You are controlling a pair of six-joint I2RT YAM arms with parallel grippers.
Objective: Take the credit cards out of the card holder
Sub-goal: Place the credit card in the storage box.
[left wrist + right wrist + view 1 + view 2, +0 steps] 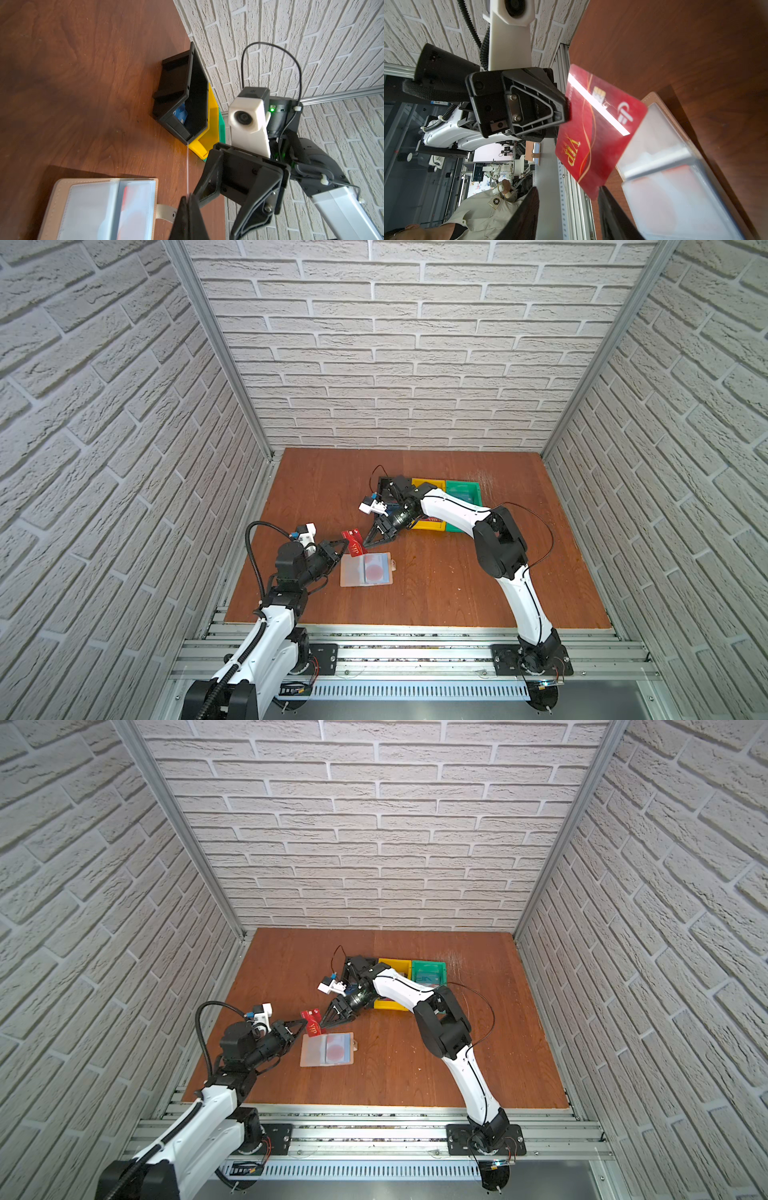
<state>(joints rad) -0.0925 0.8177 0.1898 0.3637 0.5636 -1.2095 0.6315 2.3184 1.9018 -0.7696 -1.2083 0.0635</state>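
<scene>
One red VIP card (593,133) pinched in my L pincer (566,112); R pincer (569,188) spread astride its corner, by open card holder (353,572).

The red card (591,135) bore gold "VIP" lettering and a gold swirl. The card holder (353,570) was tan with bluish clear sleeves, one showing a pale card (376,570) with a red circle. The black bin (176,87), yellow bin (213,116) and green bin (465,489) were plain; the surface (457,580) was reddish-brown wood grain.
</scene>
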